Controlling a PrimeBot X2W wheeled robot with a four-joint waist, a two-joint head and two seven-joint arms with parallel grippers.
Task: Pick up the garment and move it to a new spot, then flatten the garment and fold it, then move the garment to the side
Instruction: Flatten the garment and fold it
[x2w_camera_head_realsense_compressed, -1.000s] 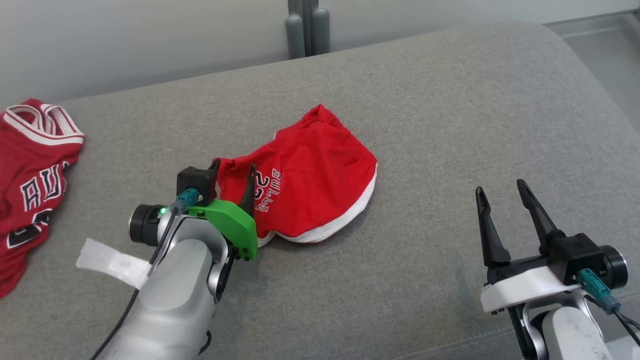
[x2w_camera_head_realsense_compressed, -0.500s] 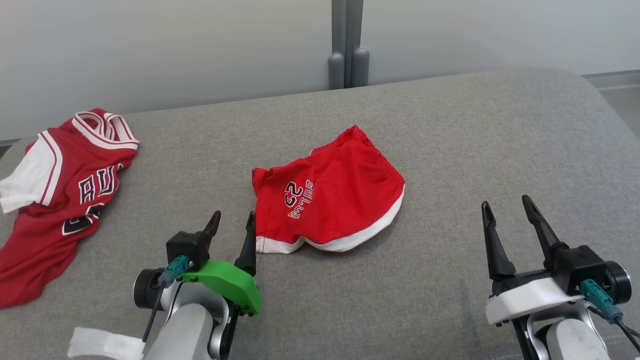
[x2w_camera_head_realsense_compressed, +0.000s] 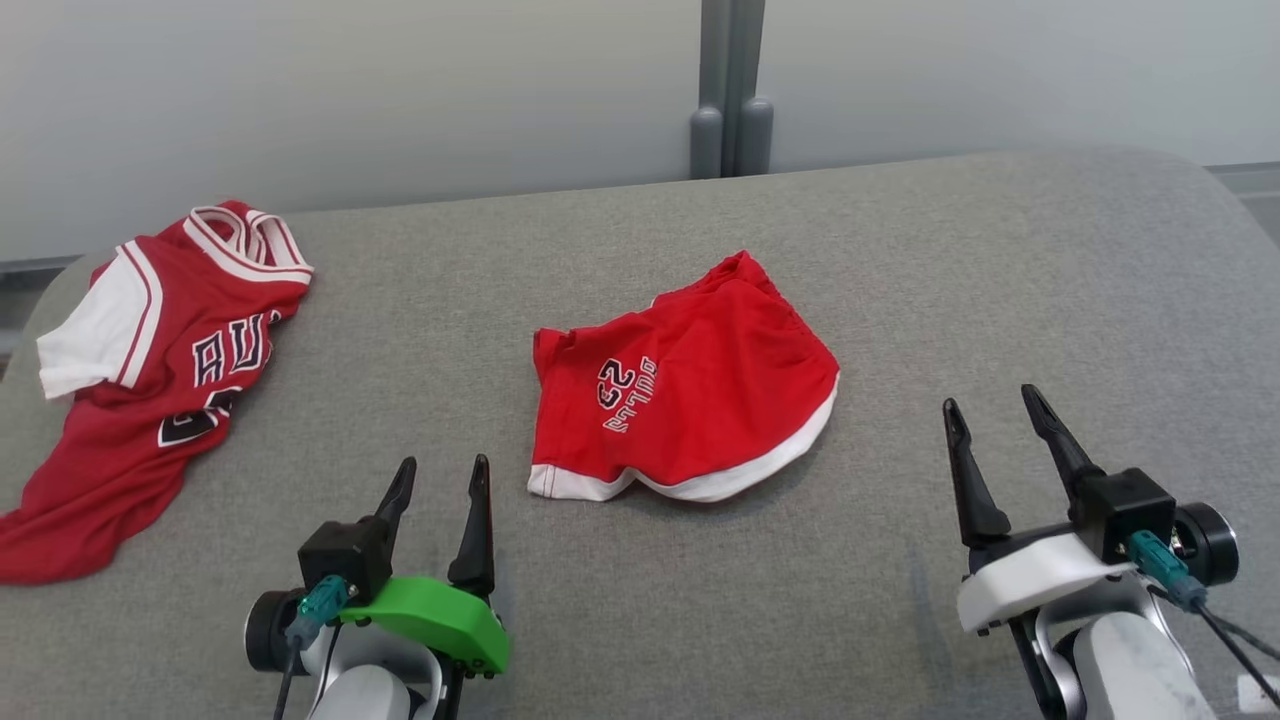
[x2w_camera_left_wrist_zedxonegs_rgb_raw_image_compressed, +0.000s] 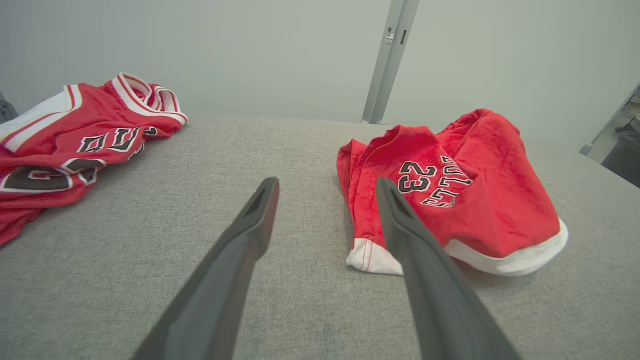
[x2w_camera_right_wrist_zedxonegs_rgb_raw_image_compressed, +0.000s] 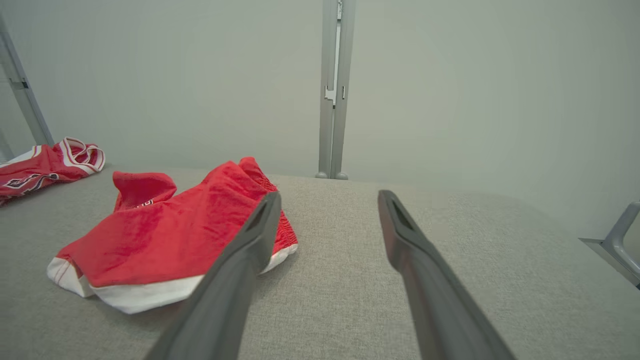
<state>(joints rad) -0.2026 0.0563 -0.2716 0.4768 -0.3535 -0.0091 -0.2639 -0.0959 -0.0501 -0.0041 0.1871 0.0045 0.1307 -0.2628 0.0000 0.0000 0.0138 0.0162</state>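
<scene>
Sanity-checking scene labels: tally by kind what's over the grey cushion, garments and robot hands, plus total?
red shorts: 1
red jersey: 1
robot hands, both open and holding nothing: 2 (left hand, right hand)
Total: 4

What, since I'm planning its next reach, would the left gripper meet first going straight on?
Likely the red shorts: the open left gripper aims at bare grey cushion beside their edge, and one finger lines up with the hem. Depth unclear.
</scene>
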